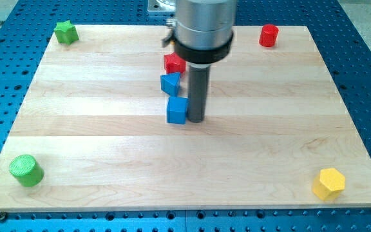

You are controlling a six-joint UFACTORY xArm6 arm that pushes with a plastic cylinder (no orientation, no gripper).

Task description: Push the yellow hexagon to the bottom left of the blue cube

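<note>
The yellow hexagon (328,183) lies near the board's bottom right corner. The blue cube (177,110) sits near the board's middle. My tip (195,120) is at the cube's right side, touching or nearly touching it. The yellow hexagon is far to the lower right of my tip.
A second blue block (171,84) of unclear shape sits just above the cube, with a red block (173,63) above that, partly behind the arm. A red cylinder (269,35) is at top right, a green star (66,31) at top left, a green cylinder (26,171) at bottom left.
</note>
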